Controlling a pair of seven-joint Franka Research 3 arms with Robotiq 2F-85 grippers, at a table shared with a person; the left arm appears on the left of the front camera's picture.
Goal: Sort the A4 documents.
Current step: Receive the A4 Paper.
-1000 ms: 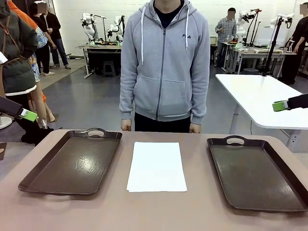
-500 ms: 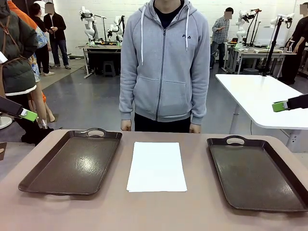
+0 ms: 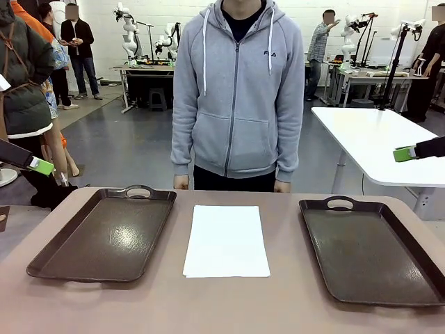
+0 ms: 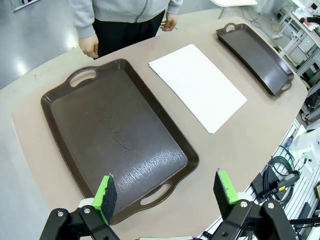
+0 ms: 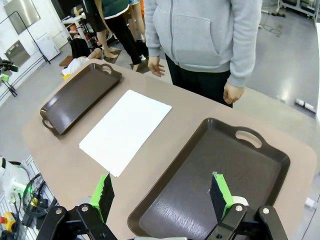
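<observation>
A neat stack of white A4 documents (image 3: 227,240) lies flat in the middle of the table between two dark brown trays; the same sheets (image 4: 198,85) show in the left wrist view and again (image 5: 126,129) in the right wrist view. My left gripper (image 4: 166,191) hangs open high above the near end of the left tray (image 4: 112,135), holding nothing. My right gripper (image 5: 162,194) is open too, high over the right tray (image 5: 215,182). In the front view a green fingertip (image 3: 42,166) of the left gripper pokes in at the left edge and one (image 3: 402,154) of the right gripper at the right edge.
A person in a grey hoodie (image 3: 238,90) stands at the table's far edge, hands (image 3: 181,182) hanging by the rim. Both trays (image 3: 104,233) (image 3: 368,247) hold nothing. Another white table (image 3: 379,142) stands behind at the right. Cables and equipment (image 4: 282,172) lie below the table's edge.
</observation>
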